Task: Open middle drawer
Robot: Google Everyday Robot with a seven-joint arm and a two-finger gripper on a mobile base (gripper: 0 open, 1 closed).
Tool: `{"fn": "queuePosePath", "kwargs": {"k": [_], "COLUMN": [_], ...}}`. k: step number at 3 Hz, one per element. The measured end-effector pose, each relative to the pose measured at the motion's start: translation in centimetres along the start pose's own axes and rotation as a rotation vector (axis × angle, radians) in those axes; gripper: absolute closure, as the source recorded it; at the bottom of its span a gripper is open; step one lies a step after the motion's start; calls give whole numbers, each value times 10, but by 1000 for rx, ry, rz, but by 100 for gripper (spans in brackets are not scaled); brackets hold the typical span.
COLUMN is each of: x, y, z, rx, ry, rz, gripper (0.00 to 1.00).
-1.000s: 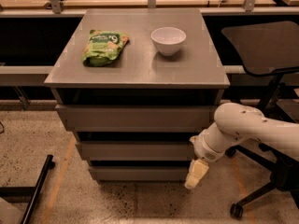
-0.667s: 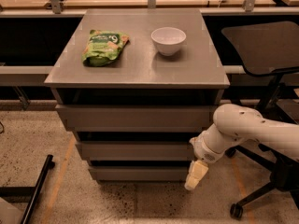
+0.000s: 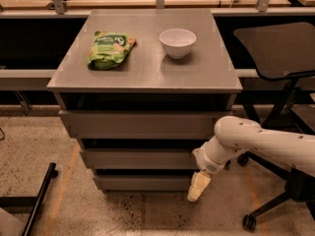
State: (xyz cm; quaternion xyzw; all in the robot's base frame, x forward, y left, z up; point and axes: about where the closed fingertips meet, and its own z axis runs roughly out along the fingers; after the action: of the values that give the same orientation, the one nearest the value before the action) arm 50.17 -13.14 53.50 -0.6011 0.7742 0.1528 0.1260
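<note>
A grey cabinet (image 3: 147,77) stands in the middle of the camera view with three handleless drawer fronts. The middle drawer (image 3: 138,159) is the mid-sized front, between the taller top drawer (image 3: 140,124) and the narrow bottom drawer (image 3: 140,183). All three fronts look pushed in. My white arm reaches in from the right. My gripper (image 3: 196,188) hangs pointing down at the cabinet's lower right corner, in front of the bottom drawer's right end and just below the middle drawer's right end.
A green snack bag (image 3: 110,48) and a white bowl (image 3: 177,42) lie on the cabinet top. A black office chair (image 3: 278,50) stands to the right, its wheeled base (image 3: 250,222) behind my arm. A dark metal leg (image 3: 39,195) lies at lower left on the speckled floor.
</note>
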Motion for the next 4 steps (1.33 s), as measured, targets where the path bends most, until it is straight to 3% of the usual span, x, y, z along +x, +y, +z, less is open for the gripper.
{"fn": "queuePosePath", "kwargs": {"k": [2,4], "x": [-1,6], "y": [-38,-78], "z": [30,55], "rx": [51,93], "ry": [-69,-216], "rz": [-27,-14], "gripper": [0,0]}}
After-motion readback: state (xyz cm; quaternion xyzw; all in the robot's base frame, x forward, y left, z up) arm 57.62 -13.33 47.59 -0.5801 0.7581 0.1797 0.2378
